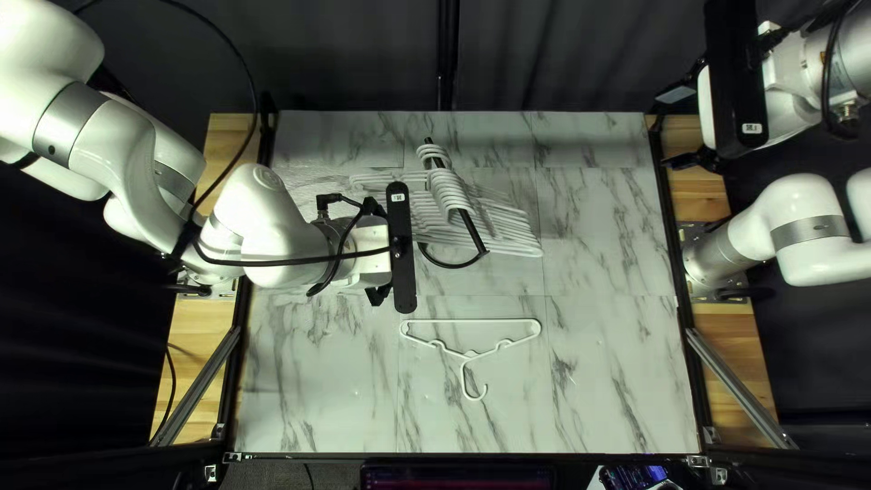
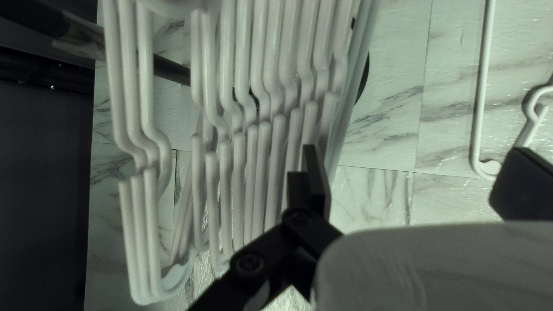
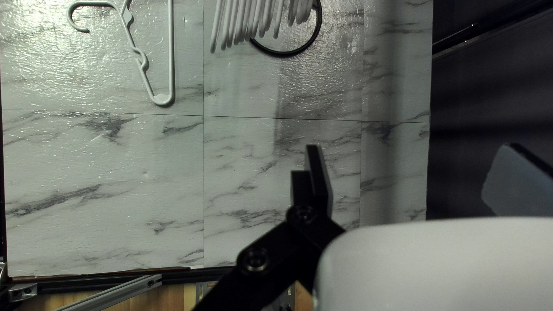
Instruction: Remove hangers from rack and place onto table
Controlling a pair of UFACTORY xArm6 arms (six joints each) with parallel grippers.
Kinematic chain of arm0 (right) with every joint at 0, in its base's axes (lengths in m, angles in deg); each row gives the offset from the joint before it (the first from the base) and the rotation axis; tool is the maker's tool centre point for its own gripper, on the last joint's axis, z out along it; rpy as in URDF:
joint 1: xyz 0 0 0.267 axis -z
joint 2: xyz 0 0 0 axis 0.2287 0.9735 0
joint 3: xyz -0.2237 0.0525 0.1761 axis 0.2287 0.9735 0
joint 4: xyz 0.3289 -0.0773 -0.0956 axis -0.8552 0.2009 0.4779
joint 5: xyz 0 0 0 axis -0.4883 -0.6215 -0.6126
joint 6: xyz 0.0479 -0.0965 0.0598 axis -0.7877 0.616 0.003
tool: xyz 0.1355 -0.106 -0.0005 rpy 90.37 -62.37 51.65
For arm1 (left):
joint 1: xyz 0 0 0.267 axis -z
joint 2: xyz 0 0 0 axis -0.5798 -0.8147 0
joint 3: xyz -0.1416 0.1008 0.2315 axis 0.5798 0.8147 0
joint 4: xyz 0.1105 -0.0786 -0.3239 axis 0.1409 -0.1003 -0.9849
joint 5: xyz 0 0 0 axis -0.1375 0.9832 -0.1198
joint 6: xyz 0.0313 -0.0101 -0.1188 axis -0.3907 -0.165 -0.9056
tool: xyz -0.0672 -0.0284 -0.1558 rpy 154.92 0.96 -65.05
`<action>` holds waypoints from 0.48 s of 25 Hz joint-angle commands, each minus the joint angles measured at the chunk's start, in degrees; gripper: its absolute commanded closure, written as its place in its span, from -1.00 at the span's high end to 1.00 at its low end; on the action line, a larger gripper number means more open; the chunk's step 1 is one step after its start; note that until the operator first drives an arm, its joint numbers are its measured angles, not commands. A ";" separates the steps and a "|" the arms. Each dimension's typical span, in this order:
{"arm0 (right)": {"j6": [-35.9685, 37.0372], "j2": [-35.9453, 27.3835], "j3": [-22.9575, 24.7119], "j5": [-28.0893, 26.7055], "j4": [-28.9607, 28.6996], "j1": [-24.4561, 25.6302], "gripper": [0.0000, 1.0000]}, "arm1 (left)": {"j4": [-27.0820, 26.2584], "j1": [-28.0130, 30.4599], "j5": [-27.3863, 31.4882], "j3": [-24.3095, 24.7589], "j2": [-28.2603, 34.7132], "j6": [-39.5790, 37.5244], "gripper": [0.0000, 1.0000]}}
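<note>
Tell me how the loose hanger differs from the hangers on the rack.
The loose hanger lies flat and alone on the table; the racked hangers hang packed side by side. The loose hanger's hook is free, while the racked hangers' hooks loop over the black bar. Both are white.

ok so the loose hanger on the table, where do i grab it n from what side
I'd take the long straight bar at mid-length, coming down from above and closing across it, from the rack side and the hook side. The hanger lies flat, and that bar is its longest straight run, while the other edges slope and kink.
</note>
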 commanded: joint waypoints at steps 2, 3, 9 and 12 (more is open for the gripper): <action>0.00 0.00 0.00 0.00 0.00 0.00 1.00 | -0.08 -0.75 -1.30 0.26 -0.49 0.22 1.00; 0.00 0.00 0.00 0.00 0.00 0.00 1.00 | -0.08 -0.90 -1.53 0.34 -0.54 0.26 1.00; 0.00 0.00 0.00 0.00 0.00 0.00 1.00 | 0.08 -1.39 -2.40 0.47 -0.98 0.16 1.00; 0.00 0.00 0.00 0.00 0.00 0.00 1.00 | 0.12 -1.33 -2.76 0.31 -1.36 -0.01 1.00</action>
